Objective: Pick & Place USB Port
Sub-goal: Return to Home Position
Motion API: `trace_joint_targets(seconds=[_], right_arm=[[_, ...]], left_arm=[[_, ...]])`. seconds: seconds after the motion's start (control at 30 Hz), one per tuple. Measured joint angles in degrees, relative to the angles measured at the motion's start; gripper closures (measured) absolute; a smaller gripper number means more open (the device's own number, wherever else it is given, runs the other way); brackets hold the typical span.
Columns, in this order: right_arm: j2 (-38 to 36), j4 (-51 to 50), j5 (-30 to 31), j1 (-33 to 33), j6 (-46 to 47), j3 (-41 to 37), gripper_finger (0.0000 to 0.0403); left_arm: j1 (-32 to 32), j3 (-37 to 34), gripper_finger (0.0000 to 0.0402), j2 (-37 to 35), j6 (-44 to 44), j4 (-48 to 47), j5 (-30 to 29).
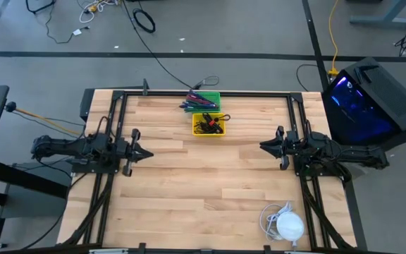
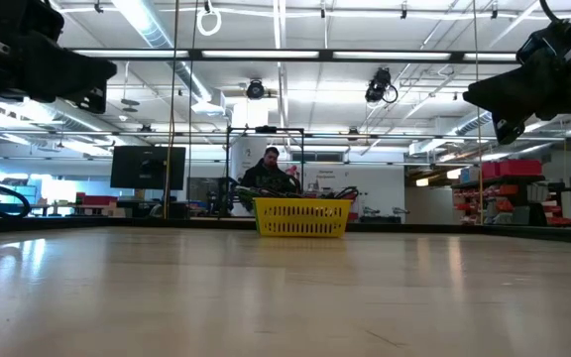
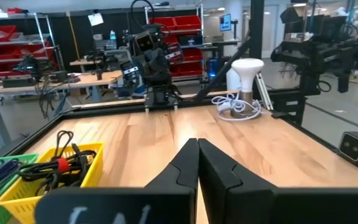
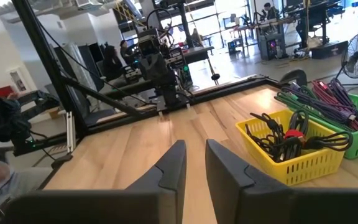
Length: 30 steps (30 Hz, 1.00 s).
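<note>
I see white lamp (image 1: 290,227) with coiled white cord (image 1: 269,216) on wooden counter (image 1: 203,190), near corner on right side. Black computer case (image 1: 371,99) glowing blue sits off counter's right edge. Person (image 2: 269,171) seated in room beyond.

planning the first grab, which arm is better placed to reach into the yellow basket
Neither clearly: the yellow basket sits mid-table at the far edge, about equally far from the left gripper and the right gripper. The right gripper's jaws are slightly apart, the left's shut, so marginally right.
</note>
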Motion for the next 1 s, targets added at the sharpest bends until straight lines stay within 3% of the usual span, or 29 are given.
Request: trace_joint_targets(seconds=[1.0], right_arm=[[0.0,0.0,0.0,0.0,0.0,0.0,0.0340]], left_arm=[[0.0,0.0,0.0390,0.0,-0.2,1.1,-1.1]])
